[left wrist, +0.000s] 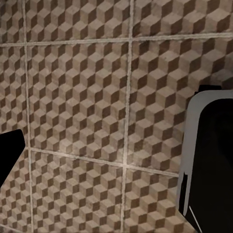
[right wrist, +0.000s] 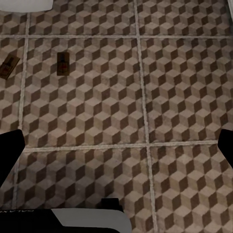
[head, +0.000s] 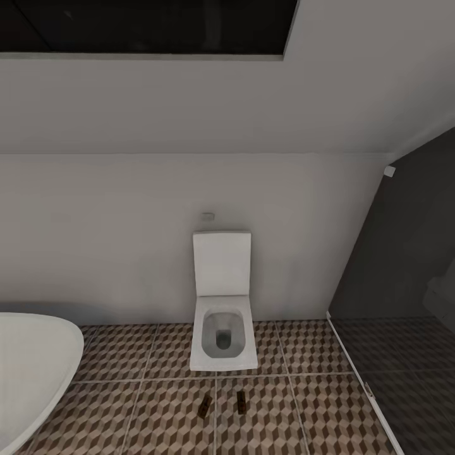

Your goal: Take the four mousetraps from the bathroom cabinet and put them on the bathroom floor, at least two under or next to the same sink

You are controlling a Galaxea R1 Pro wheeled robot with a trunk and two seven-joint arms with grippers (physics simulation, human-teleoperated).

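Note:
Two mousetraps lie flat on the bathroom floor (head: pixel 316 411) just in front of the toilet: one (head: pixel 205 406) turned slightly, the other (head: pixel 241 402) a hand's width to its right. The right wrist view shows the same pair, one (right wrist: pixel 8 67) at the picture's edge and one (right wrist: pixel 62 63) beside it, well ahead of my right gripper (right wrist: pixel 116 145). That gripper hangs open over bare tiles (right wrist: pixel 184 97) with nothing between its fingers. My left gripper (left wrist: pixel 116 155) is also open above the patterned floor (left wrist: pixel 82 97), holding nothing. The cabinet and the sink are out of view.
A white toilet (head: pixel 222 335) with its lid up stands against the white back wall. A white rounded tub (head: pixel 31 360) fills the lower left. A dark glass shower screen (head: pixel 404 284) closes off the right side. My own base (left wrist: pixel 211 160) (right wrist: pixel 92 221) shows near both grippers.

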